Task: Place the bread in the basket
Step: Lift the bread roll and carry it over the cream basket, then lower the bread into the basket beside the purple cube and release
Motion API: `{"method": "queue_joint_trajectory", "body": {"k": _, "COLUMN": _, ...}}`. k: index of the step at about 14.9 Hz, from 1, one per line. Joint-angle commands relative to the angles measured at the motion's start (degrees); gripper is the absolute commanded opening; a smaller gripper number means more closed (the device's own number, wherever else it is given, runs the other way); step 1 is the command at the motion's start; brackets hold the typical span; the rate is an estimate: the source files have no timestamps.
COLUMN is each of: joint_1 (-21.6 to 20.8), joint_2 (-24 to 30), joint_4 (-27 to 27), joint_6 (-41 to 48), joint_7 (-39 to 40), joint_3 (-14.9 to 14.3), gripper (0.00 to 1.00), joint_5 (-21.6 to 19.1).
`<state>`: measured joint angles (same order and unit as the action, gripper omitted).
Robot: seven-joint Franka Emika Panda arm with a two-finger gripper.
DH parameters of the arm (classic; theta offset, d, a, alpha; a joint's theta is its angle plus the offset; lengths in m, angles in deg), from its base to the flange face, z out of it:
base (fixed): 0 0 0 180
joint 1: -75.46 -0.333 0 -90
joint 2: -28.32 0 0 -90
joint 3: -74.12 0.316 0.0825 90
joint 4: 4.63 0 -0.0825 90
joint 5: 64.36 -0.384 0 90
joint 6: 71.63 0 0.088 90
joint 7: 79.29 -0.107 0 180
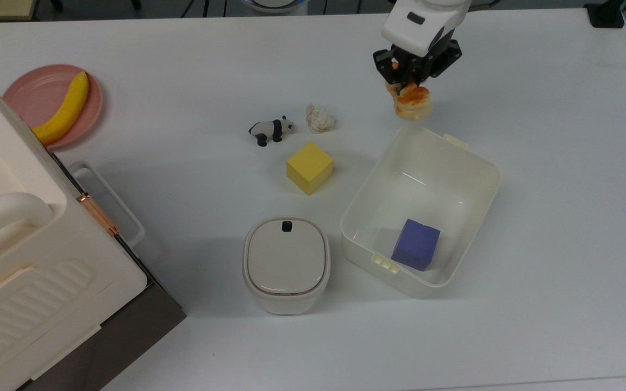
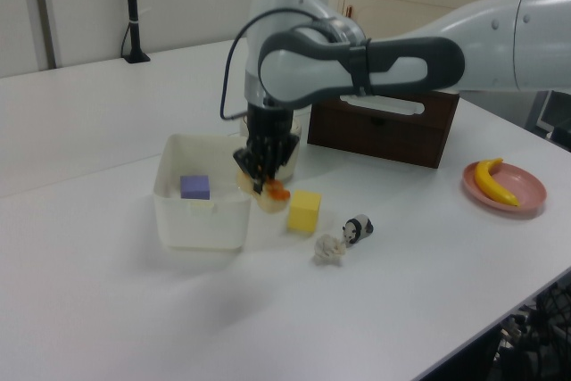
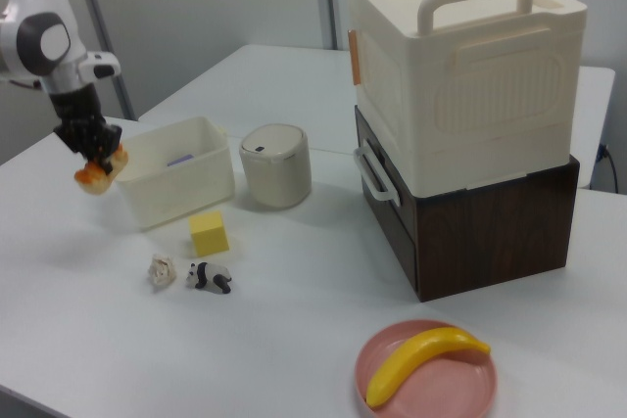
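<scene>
Holding one bread (image 1: 413, 102), hand (image 1: 414, 73) hovers beside one basket (image 1: 483, 163).

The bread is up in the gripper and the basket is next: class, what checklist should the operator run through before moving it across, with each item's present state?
1. Bread held by the gripper: ok, it hangs from the closed fingers.
2. Bread lifted off the table: ok, the right view shows it in the air.
3. Bread over the basket: not ok, in the top view it sits just outside the far rim.
4. Room in the basket: ok, the purple cube fills one end.
5. Paper ball and yellow cube off the path: ok.
6. Height above the rim: cannot tell.
</scene>
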<state>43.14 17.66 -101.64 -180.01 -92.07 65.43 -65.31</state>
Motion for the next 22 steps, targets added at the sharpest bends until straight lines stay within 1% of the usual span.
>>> {"method": "queue_joint_trajectory", "body": {"k": 1, "joint_1": 1.54, "joint_2": -6.38, "joint_4": 9.0, "joint_6": 0.89, "joint_7": -2.51, "joint_3": -0.8, "gripper": 0.25, "joint_5": -0.64}}
{"method": "queue_joint_trajectory", "body": {"k": 3, "joint_1": 3.39, "joint_2": -10.77, "joint_4": 14.8, "joint_6": 0.28, "joint_7": -6.37, "joint_3": -0.8, "gripper": 0.25, "joint_5": -1.08}}
{"method": "queue_joint_trajectory", "body": {"k": 4, "joint_1": 4.01, "joint_2": -12.01, "joint_4": 16.04, "joint_6": -0.94, "joint_7": -7.95, "joint_3": -0.8, "gripper": 0.25, "joint_5": -1.16}}
{"method": "queue_joint_trajectory", "body": {"k": 5, "joint_1": 4.97, "joint_2": -13.07, "joint_4": 16.49, "joint_6": -3.48, "joint_7": -10.67, "joint_3": -0.8, "gripper": 0.28, "joint_5": -1.25}}
{"method": "queue_joint_trajectory", "body": {"k": 6, "joint_1": 5.68, "joint_2": -14.03, "joint_4": 17.02, "joint_6": -4.9, "joint_7": -12.7, "joint_3": -0.71, "gripper": 0.28, "joint_5": -1.6}}
{"method": "queue_joint_trajectory", "body": {"k": 8, "joint_1": 7.0, "joint_2": -15.88, "joint_4": 18.6, "joint_6": -6.31, "joint_7": -15.08, "joint_3": -0.01, "gripper": 0.3, "joint_5": -1.96}}
{"method": "queue_joint_trajectory", "body": {"k": 9, "joint_1": 7.09, "joint_2": -16.41, "joint_4": 18.87, "joint_6": -7.19, "joint_7": -15.7, "joint_3": 0.08, "gripper": 0.36, "joint_5": -1.96}}
{"method": "queue_joint_trajectory", "body": {"k": 11, "joint_1": 7.0, "joint_2": -16.77, "joint_4": 18.69, "joint_6": -8.86, "joint_7": -17.1, "joint_3": 0.08, "gripper": 0.52, "joint_5": -1.96}}
{"method": "queue_joint_trajectory", "body": {"k": 13, "joint_1": 6.92, "joint_2": -16.86, "joint_4": 18.52, "joint_6": -9.48, "joint_7": -17.9, "joint_3": 0.08, "gripper": 1.0, "joint_5": -2.13}}
{"method": "queue_joint_trajectory", "body": {"k": 19, "joint_1": 6.56, "joint_2": -16.42, "joint_4": 18.52, "joint_6": -8.96, "joint_7": -18.25, "joint_3": 0.08, "gripper": 1.0, "joint_5": -2.22}}
{"method": "queue_joint_trajectory", "body": {"k": 21, "joint_1": 7.0, "joint_2": -14.06, "joint_4": 18.08, "joint_6": -8.34, "joint_7": -17.82, "joint_3": 0.17, "gripper": 1.0, "joint_5": -2.48}}
{"method": "queue_joint_trajectory", "body": {"k": 22, "joint_1": 7.0, "joint_2": -12.22, "joint_4": 16.42, "joint_6": -6.95, "joint_7": -17.21, "joint_3": 0.17, "gripper": 1.0, "joint_5": -2.4}}
